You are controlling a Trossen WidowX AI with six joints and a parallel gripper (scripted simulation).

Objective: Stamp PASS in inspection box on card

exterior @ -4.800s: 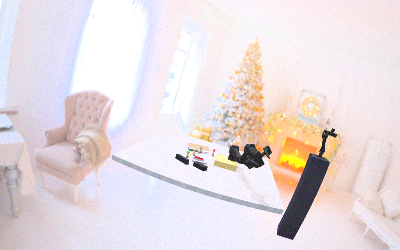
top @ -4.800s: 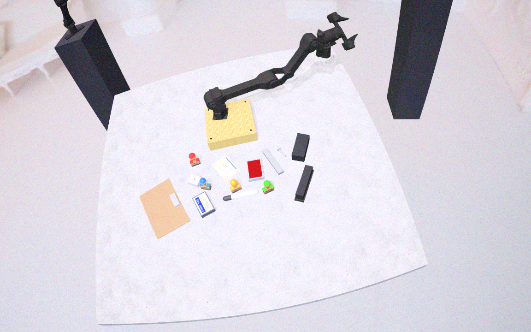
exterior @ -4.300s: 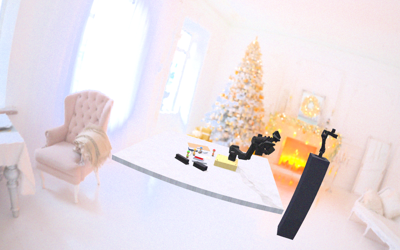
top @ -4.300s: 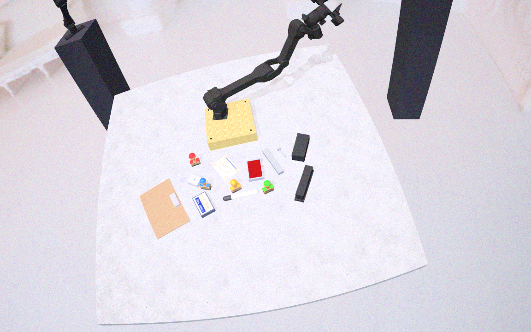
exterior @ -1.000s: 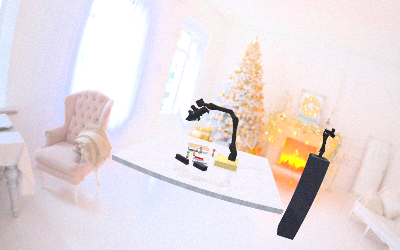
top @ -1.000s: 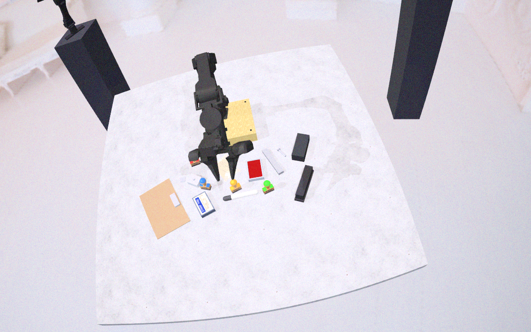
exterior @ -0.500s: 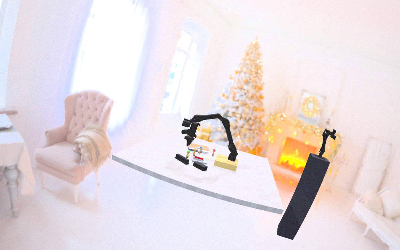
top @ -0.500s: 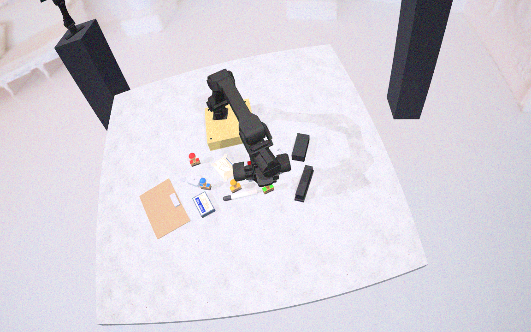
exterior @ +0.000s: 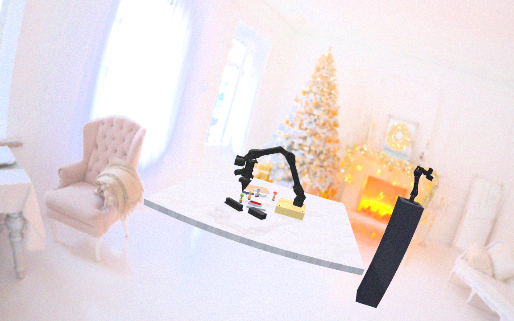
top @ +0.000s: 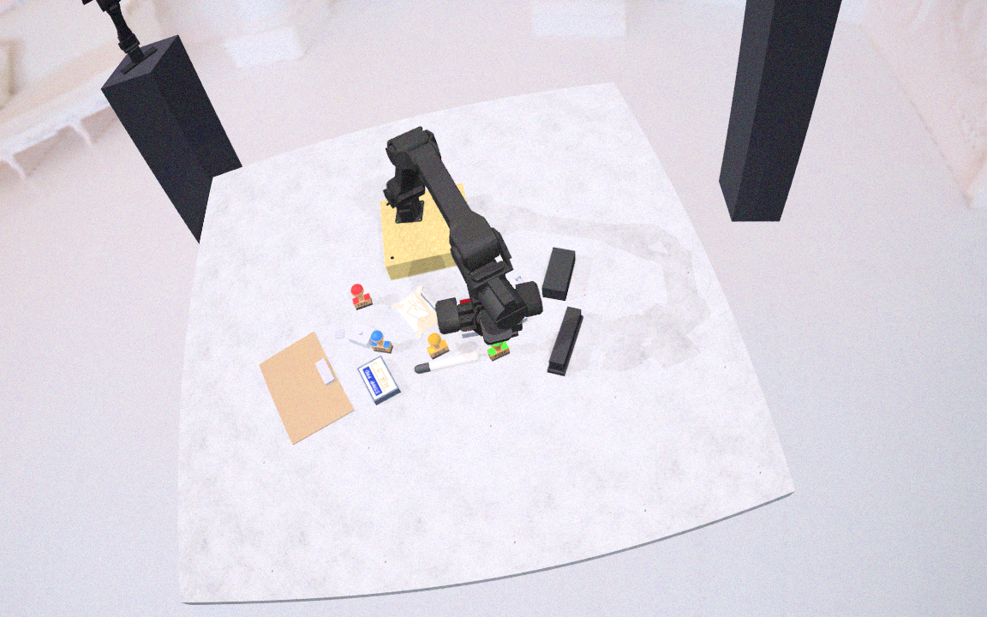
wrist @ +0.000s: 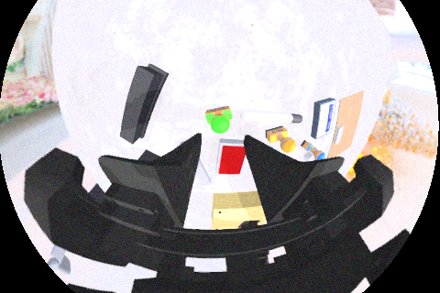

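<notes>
My gripper [wrist: 223, 137] [exterior: 244, 188] is open and empty, pointing down above the bench; the top view hides its fingertips under the arm. A green-knobbed stamp [top: 498, 347] [exterior: 241, 195] [wrist: 220, 124] stands just ahead of the fingertips in the wrist view. The red ink pad [exterior: 255, 203] [wrist: 232, 159] shows between the fingers there and is mostly hidden in the top view. A yellow stamp [top: 434, 338] [wrist: 288, 145], a blue stamp [top: 376, 336] [wrist: 321, 156] and a red stamp [top: 357, 290] [exterior: 275, 193] also stand there. Their lettering is unreadable. The cream card [top: 411, 309] lies partly hidden by the arm.
A marker [top: 455, 362] [wrist: 270, 117] lies beside the green and yellow stamps. A blue-labelled box [top: 379, 380] [wrist: 324, 118] and a clipboard [top: 302, 398] [wrist: 350, 119] lie beyond it. A black stapler-like bar [top: 565, 341] [wrist: 137, 105], a black block [top: 559, 272] and the yellow base block [top: 420, 257] stand around.
</notes>
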